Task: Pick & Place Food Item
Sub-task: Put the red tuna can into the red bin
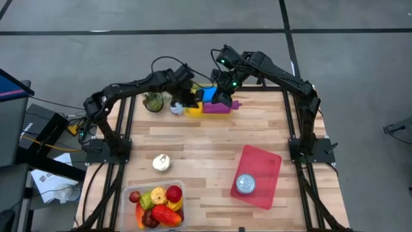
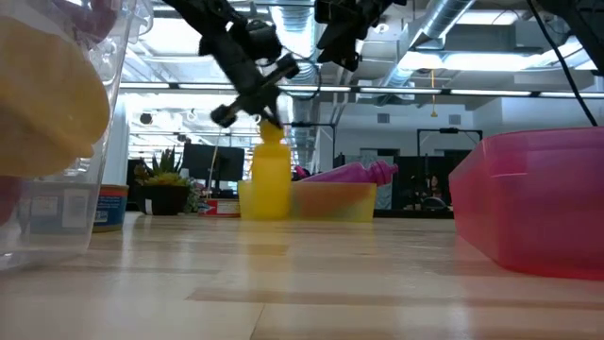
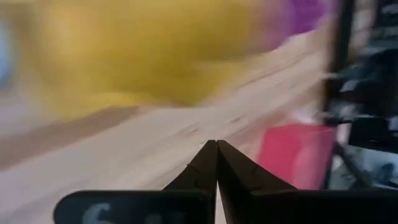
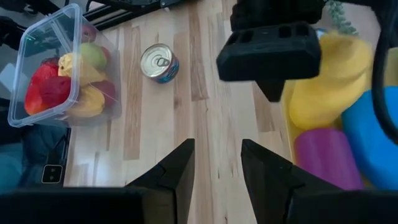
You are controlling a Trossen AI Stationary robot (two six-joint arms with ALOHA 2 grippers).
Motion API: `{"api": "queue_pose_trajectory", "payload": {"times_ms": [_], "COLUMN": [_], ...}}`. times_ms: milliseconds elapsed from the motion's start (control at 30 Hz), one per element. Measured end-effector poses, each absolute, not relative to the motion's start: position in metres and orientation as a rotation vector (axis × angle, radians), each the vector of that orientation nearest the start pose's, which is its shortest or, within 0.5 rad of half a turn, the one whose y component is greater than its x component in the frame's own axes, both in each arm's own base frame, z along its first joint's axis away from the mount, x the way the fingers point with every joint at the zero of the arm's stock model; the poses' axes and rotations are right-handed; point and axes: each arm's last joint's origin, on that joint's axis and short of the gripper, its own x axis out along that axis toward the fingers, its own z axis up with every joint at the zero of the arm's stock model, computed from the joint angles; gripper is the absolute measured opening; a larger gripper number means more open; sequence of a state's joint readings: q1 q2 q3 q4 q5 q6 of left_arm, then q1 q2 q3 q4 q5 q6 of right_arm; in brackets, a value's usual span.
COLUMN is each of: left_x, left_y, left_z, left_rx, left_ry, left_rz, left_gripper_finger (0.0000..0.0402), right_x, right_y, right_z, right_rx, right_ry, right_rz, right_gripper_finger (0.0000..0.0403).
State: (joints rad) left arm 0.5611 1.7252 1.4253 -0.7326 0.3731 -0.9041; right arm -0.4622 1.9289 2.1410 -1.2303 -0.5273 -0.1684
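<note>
A yellow squeeze bottle [image 2: 270, 179] stands upright at the table's far edge, in a yellow tray [image 2: 330, 200] also holding a purple item [image 4: 323, 155] and a blue item [image 4: 373, 130]. My left gripper [image 1: 192, 96] is shut and points down just above the bottle's cap [image 2: 269, 132]. In the left wrist view its fingers [image 3: 216, 155] meet, and the bottle is a yellow blur ahead. My right gripper [image 4: 217, 162] is open and hovers over the tray, beside the left gripper [image 4: 267, 50]. My left gripper comes at the yellow bottle's cap [image 2: 269, 132] from above with shut fingers, slanting down. I cannot tell whether the fingertips touch the cap or stand just over it.
A clear tub of fruit [image 1: 158, 203] sits at the near edge, with a tin can [image 1: 161, 162] standing beyond it. A red tray [image 1: 264, 161] on the right holds another can [image 1: 244, 183]. A small potted plant [image 1: 153, 101] stands left of the bottle.
</note>
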Motion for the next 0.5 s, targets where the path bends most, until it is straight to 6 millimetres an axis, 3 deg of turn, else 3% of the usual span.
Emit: {"api": "queue_pose_trajectory", "payload": {"times_ms": [233,367,500], "left_x": [0.318,0.308,0.292], "left_y": [0.174,0.169,0.161], "left_z": [0.267,0.276,0.277], "left_rx": [-1.219,-1.174,-1.082], "left_ry": [0.757,0.792,0.941], "left_rz": [0.789,0.784,0.835], "left_gripper_finger": [0.0,0.0,0.0], "right_x": [0.346,0.341,0.341], "right_y": [-0.162,-0.161,-0.158], "right_z": [0.379,0.376,0.374], "right_rx": [0.371,0.393,0.382], "right_ry": [0.946,1.0,1.015], "right_rz": [0.126,0.132,0.15], "right_gripper_finger": [0.0123,0.0123,0.0123]}}
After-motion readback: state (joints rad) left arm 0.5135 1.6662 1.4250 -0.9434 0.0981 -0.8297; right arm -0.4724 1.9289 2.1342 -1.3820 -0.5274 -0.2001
